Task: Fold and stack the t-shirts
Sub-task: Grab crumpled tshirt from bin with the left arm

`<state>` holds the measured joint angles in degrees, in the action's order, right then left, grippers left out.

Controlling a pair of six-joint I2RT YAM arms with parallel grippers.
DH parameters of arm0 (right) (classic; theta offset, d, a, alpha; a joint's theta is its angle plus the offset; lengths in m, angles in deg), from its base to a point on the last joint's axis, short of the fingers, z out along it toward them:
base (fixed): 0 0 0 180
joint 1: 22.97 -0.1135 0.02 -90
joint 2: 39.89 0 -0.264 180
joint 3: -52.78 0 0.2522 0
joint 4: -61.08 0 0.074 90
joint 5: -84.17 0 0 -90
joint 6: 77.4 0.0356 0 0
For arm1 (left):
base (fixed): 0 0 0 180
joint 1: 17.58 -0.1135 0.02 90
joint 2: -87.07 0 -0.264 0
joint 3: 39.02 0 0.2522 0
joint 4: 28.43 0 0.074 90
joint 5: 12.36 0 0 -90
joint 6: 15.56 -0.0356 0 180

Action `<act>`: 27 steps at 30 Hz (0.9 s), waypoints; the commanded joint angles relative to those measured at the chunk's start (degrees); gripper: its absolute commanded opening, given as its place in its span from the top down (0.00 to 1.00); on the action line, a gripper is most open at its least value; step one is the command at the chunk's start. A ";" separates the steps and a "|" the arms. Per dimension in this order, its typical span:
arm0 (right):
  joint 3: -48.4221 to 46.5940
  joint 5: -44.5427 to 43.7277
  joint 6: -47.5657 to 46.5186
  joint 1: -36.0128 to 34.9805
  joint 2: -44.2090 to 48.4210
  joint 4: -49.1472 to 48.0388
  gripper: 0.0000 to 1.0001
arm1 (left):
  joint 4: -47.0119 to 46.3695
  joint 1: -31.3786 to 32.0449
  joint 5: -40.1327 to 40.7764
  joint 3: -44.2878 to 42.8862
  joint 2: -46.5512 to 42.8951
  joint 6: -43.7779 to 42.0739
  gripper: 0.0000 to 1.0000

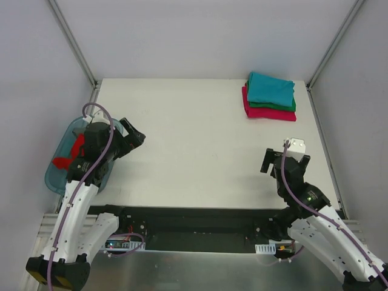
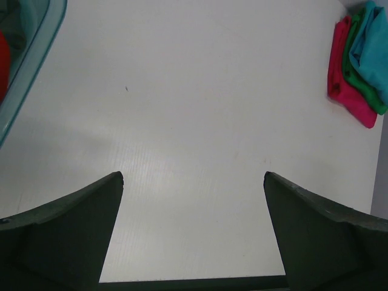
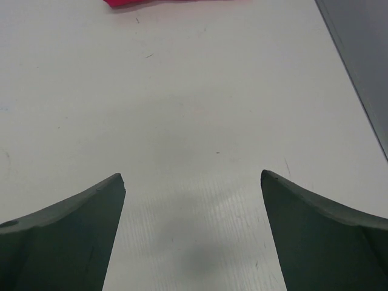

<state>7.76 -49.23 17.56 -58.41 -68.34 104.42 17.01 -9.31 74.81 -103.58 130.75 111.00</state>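
Observation:
Three folded t-shirts lie stacked at the table's back right: teal (image 1: 270,88) on top, green (image 1: 290,106) in the middle, magenta-pink (image 1: 267,113) at the bottom. The stack also shows in the left wrist view (image 2: 357,60), and its pink edge (image 3: 151,2) in the right wrist view. A red t-shirt (image 1: 68,156) lies crumpled in the blue tub (image 1: 57,176) at the left. My left gripper (image 1: 134,139) is open and empty over the table beside the tub. My right gripper (image 1: 285,162) is open and empty above the table's right side.
The translucent blue tub hangs over the table's left edge; its rim shows in the left wrist view (image 2: 36,54). Grey walls and metal frame posts (image 1: 73,42) surround the white table (image 1: 194,139). The black base rail (image 1: 194,224) runs along the near edge.

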 commanded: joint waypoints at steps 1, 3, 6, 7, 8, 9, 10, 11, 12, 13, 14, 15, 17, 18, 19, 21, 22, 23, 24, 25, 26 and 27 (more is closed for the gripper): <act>-1.34 5.86 -2.05 0.11 -0.12 -3.13 0.04 | -1.01 0.16 5.11 -4.03 3.50 1.06 0.01; -0.64 7.53 -1.79 0.11 0.23 -4.18 0.04 | 0.21 -0.01 8.87 -5.70 5.79 1.93 0.01; 1.03 8.16 -2.31 0.11 1.20 -5.76 0.04 | 2.50 -4.03 15.47 -7.99 10.62 6.41 0.01; 1.29 7.80 -2.23 0.11 1.46 -5.68 0.04 | 2.68 -6.93 14.79 -8.60 12.38 7.38 0.01; 1.38 7.80 -2.31 0.11 1.73 -5.42 0.04 | 3.03 -11.30 11.39 -9.30 14.66 7.91 0.01; 1.38 7.71 -2.40 0.11 2.08 -5.41 0.04 | 3.30 -14.66 8.66 -9.66 17.20 8.61 0.01; 1.56 7.63 -2.49 0.11 2.43 -5.50 0.04 | 3.30 -17.39 8.20 -9.66 18.62 9.32 0.01; 1.99 7.45 -2.75 0.11 2.61 -5.85 0.04 | 3.30 -19.24 9.85 -9.49 19.94 10.19 0.01; 2.26 7.10 -3.10 0.11 2.78 -6.46 0.04 | 3.39 -20.39 12.56 -9.05 21.17 11.25 0.01; 2.61 6.75 -3.28 0.11 2.70 -6.73 0.04 | 4.00 -21.53 15.63 -8.70 22.14 12.47 0.01; 2.70 6.75 -3.45 0.11 2.17 -6.82 0.04 | 4.52 -22.85 15.66 -8.17 23.11 13.44 0.01; 2.70 6.57 -3.63 0.11 1.65 -6.56 0.04 | 4.70 -23.56 15.92 -7.65 23.64 13.54 0.01; 1.83 5.26 -2.76 0.11 0.42 -4.72 0.04 | 4.62 -23.92 21.08 -5.81 24.43 13.89 0.01; 1.47 4.64 -2.49 0.11 -0.20 -4.01 0.04 | 4.62 -24.18 24.24 -4.93 24.78 14.59 0.01; 1.30 4.20 -2.49 0.11 -0.90 -4.01 0.04 | 4.70 -24.70 25.93 -4.13 25.31 15.21 0.01; 1.29 4.20 -2.58 0.11 -1.96 -4.01 0.04 | 4.53 -25.49 28.57 -3.43 26.62 14.95 0.01; 1.30 4.37 -2.49 0.11 -2.57 -4.09 0.04 | 4.53 -25.76 29.45 -3.60 27.41 14.69 0.01; 1.30 4.37 -2.49 0.11 -3.27 -4.18 0.04 | 4.53 -25.85 29.81 -3.77 28.12 14.16 0.01; 1.30 4.29 -2.58 0.11 -3.80 -4.44 0.04 | 4.53 -25.94 29.64 -4.03 29.00 13.81 0.01; 1.21 4.20 -2.75 0.11 -4.42 -4.62 0.04 | 4.62 -25.94 29.12 -4.30 29.70 13.28 0.01; 1.03 4.11 -2.75 0.02 -5.21 -4.62 0.04 | 4.44 -25.94 29.02 -4.39 30.06 12.76 0.01; 0.94 4.02 -3.01 0.11 -5.82 -4.71 0.04 | 4.44 -25.94 30.07 -4.21 30.41 12.49 0.01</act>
<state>10.36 -43.19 15.22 -58.41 -72.23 100.64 20.75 -34.95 100.25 -107.56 159.80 124.40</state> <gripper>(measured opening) 0.960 0.990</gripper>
